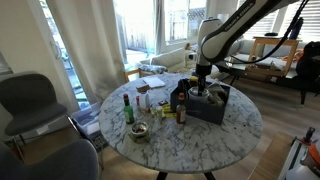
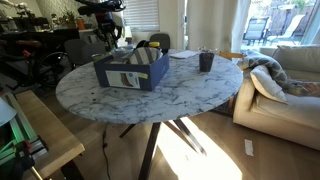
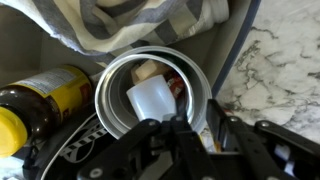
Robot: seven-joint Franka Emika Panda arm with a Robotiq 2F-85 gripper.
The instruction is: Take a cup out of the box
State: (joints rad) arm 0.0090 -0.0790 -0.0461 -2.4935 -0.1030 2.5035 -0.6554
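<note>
The box (image 1: 215, 108) is dark blue-grey and stands on the round marble table in both exterior views (image 2: 125, 75). My gripper (image 1: 200, 88) reaches down into it (image 2: 113, 45). In the wrist view the cup (image 3: 150, 98), a small pale tumbler, sits inside a wider grey-white cup (image 3: 115, 75). My gripper (image 3: 195, 128) has its fingers close together across the right-hand wall of that wider cup, just right of the tumbler. The box wall (image 3: 232, 60) runs along the right.
A striped cloth (image 3: 140, 25) and a brown bottle with a yellow cap (image 3: 45, 95) lie in the box beside the cups. Bottles (image 1: 128, 108) and a small bowl (image 1: 140, 131) stand on the table. A dark cup (image 2: 205, 62) stands at the far edge. A chair (image 1: 35, 100) is nearby.
</note>
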